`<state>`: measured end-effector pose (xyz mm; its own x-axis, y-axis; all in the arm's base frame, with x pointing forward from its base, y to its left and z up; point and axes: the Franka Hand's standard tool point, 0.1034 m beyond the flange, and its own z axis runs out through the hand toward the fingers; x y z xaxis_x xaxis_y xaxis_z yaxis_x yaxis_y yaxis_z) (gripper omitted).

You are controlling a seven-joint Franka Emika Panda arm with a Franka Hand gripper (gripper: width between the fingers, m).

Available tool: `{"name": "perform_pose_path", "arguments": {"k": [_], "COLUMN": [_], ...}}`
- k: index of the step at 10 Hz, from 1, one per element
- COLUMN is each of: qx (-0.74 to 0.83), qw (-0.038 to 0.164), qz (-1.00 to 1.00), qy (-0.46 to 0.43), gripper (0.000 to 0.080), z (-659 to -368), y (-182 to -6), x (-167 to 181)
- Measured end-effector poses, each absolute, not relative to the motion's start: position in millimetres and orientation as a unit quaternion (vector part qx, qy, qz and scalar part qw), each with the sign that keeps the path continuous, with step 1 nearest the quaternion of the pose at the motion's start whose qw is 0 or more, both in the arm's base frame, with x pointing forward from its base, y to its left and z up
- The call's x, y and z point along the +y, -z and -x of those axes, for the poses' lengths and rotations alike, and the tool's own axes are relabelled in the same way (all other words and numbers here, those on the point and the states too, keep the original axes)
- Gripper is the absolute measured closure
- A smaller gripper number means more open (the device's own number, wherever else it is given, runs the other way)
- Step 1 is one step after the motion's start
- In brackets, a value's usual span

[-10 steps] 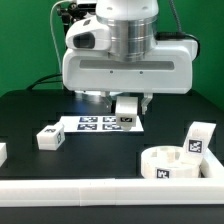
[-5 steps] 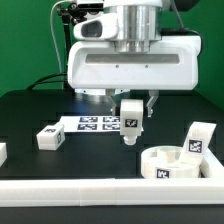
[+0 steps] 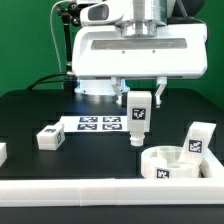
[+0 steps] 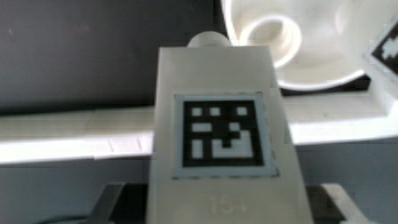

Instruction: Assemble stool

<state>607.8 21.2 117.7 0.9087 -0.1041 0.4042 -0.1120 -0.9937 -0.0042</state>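
Observation:
My gripper is shut on a white stool leg with a black-and-white tag, and holds it upright in the air above the black table. In the wrist view the leg fills the middle, with its peg end pointing away. The round white seat lies on the table at the exterior view's right, below and to the right of the held leg; it also shows in the wrist view. A second leg stands by the seat's far right side. A third leg lies at the left.
The marker board lies flat on the table behind the held leg. A long white border rail runs along the front edge and crosses the wrist view. Another white piece shows at the left edge.
The arm has risen and moved toward the exterior view's right, carrying the leg up off the marker board area and closer to the seat.

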Motion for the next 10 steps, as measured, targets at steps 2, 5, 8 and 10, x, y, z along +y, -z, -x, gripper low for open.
{"name": "perform_pose_path", "arguments": {"k": [2,5,8,10], "qx": [-0.055,-0.044,-0.042,-0.043], "qw": [0.009,0.008,0.011,0.01], "qz": [-0.978,-0.978,-0.978,-0.978], "qy": [-0.199,-0.206,-0.205,-0.205], "gripper": [0.0462,0.0462,0.0462,0.0462], "z": [-606.8,-632.5,-634.4,-631.9], "y": [-115.4,-119.0,-111.5,-108.9], "x": [21.9,33.7,33.3,36.5]}}
